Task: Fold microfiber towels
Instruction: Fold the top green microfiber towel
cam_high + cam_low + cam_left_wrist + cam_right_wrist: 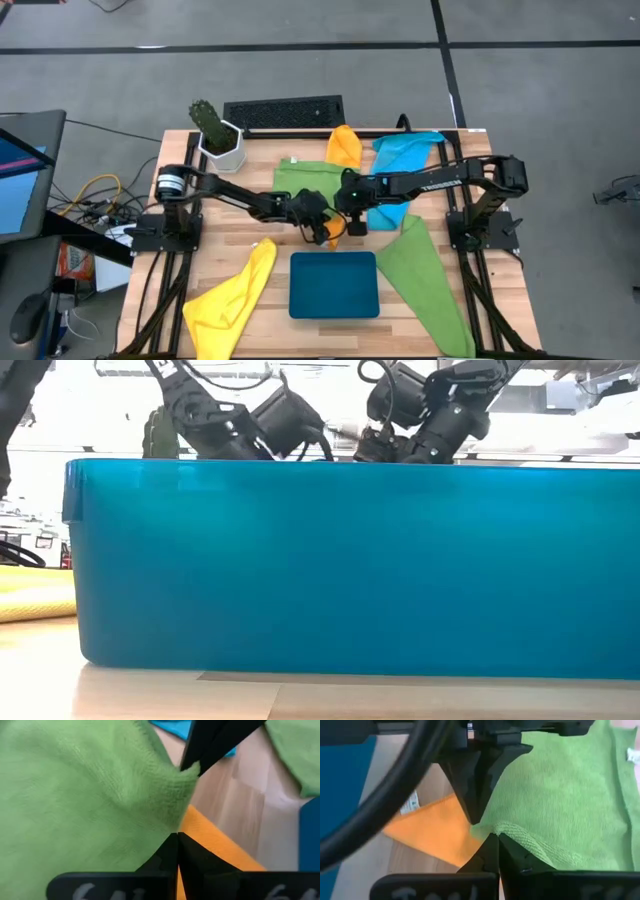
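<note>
Both the left hand (322, 228) and right hand (352, 222) pinch the green towel's (300, 180) edge; uneven pulling could slip it loose.

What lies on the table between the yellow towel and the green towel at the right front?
The dark teal tray lies between the yellow towel and the right-hand green towel, with bare wood either side of it. The high view shows this.

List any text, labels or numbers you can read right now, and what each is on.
No text is readable.
White lettering on the right arm: too small.
White marks on the body of the left claw, shut on the green towel: blurred.
White marks on the body of the right claw: blurred.
White tag by the orange towel: too small.
</note>
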Controlling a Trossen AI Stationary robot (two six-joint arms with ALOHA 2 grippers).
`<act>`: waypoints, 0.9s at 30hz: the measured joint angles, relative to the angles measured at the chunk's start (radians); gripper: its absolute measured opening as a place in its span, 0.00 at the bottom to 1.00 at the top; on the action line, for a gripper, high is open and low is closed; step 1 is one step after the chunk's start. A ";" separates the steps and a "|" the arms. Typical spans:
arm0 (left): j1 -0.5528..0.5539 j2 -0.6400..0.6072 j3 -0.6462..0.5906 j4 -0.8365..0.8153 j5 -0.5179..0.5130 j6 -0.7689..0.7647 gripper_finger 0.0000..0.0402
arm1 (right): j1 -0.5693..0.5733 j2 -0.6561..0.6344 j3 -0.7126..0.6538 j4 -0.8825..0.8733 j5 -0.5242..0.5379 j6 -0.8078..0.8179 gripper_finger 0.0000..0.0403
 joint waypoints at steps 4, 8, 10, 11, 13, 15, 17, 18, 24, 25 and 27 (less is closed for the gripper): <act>0.001 -0.053 0.000 -0.073 -0.002 0.027 0.00 | 0.000 0.000 0.000 0.020 -0.004 -0.001 0.05; -0.005 -0.107 0.000 -0.189 -0.017 0.040 0.00 | 0.001 0.000 0.000 0.036 -0.032 -0.001 0.05; -0.012 -0.127 0.000 -0.244 -0.072 0.044 0.00 | 0.000 0.000 0.000 0.054 -0.031 -0.001 0.05; -0.017 -0.133 0.000 -0.262 -0.098 0.050 0.00 | 0.000 0.000 0.000 0.062 -0.031 -0.001 0.05; -0.021 -0.134 0.000 -0.293 -0.138 0.056 0.00 | 0.000 0.001 0.000 0.082 -0.035 -0.007 0.06; -0.021 -0.134 0.000 -0.309 -0.150 0.055 0.00 | 0.002 0.018 0.001 0.113 -0.045 -0.021 0.06; -0.021 -0.134 0.000 -0.310 -0.151 0.049 0.00 | 0.003 0.034 -0.001 0.118 -0.048 -0.023 0.05; -0.021 -0.134 0.000 -0.309 -0.152 0.048 0.00 | 0.004 0.041 -0.002 0.115 -0.048 -0.026 0.05; -0.021 -0.134 0.000 -0.315 -0.161 0.042 0.00 | 0.004 0.096 0.000 0.140 -0.050 -0.028 0.06; -0.021 -0.134 0.000 -0.316 -0.160 0.040 0.00 | 0.004 0.101 0.000 0.152 -0.051 -0.028 0.07; -0.021 -0.134 0.000 -0.315 -0.156 0.039 0.00 | 0.005 0.113 0.000 0.167 -0.053 -0.028 0.07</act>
